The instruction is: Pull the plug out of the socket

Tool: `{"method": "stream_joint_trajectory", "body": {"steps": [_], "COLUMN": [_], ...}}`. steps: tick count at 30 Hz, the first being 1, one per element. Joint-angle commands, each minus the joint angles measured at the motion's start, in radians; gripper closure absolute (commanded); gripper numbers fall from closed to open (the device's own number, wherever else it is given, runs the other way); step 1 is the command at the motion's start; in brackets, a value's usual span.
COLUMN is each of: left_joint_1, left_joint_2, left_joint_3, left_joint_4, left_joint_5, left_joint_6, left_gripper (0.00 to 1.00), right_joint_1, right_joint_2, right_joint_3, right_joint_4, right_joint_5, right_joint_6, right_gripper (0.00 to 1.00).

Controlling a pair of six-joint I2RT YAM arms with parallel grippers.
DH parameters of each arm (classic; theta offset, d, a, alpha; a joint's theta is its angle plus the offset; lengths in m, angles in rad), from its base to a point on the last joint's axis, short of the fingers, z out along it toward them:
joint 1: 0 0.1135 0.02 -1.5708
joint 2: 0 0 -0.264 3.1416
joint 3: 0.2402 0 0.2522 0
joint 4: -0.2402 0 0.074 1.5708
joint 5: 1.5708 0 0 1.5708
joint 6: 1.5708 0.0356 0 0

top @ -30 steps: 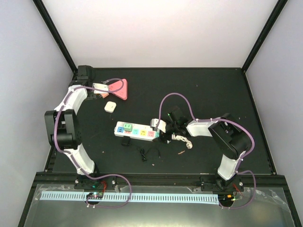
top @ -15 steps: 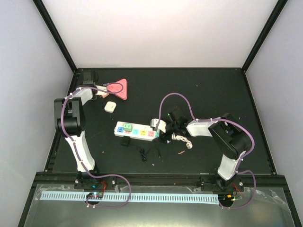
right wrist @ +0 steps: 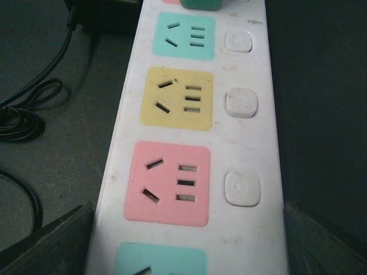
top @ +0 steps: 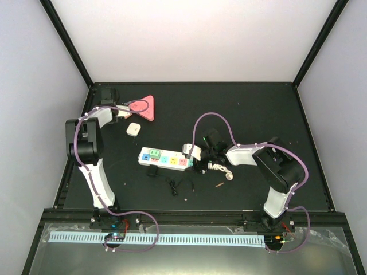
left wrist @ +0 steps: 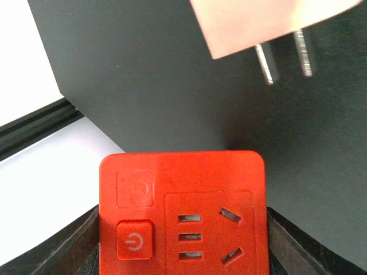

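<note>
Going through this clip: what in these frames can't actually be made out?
- Left wrist: the plug is blurred and cut off by the top edge; only two prongs show.
- Right wrist: a green piece on the socket is cut off by the top edge; plug or not, unclear.
- Wrist views: the left gripper flanks a red cube, the right gripper flanks the socket; only fingertip corners show, so clamped or not is unreadable.

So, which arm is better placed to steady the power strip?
Right. The right claw straddles the end of the power strip; the left claw is away by the pink triangular piece, seemingly holding a red socket cube.
</note>
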Motion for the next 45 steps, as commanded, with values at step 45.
{"method": "stream_joint_trajectory", "body": {"steps": [45], "left_joint_1": [-0.054], "left_joint_2": [-0.483], "left_joint_3": [-0.058], "left_joint_4": [-0.93], "left_joint_5": [1.052], "left_joint_6": [0.023], "left_gripper": [0.18], "right_joint_1": [-0.001], "right_joint_2": [0.01], "right_joint_3": [-0.006], "right_joint_4": [-0.02], "right_joint_5": [0.038], "right_joint_6": [0.004], "right_gripper": [0.69]}}
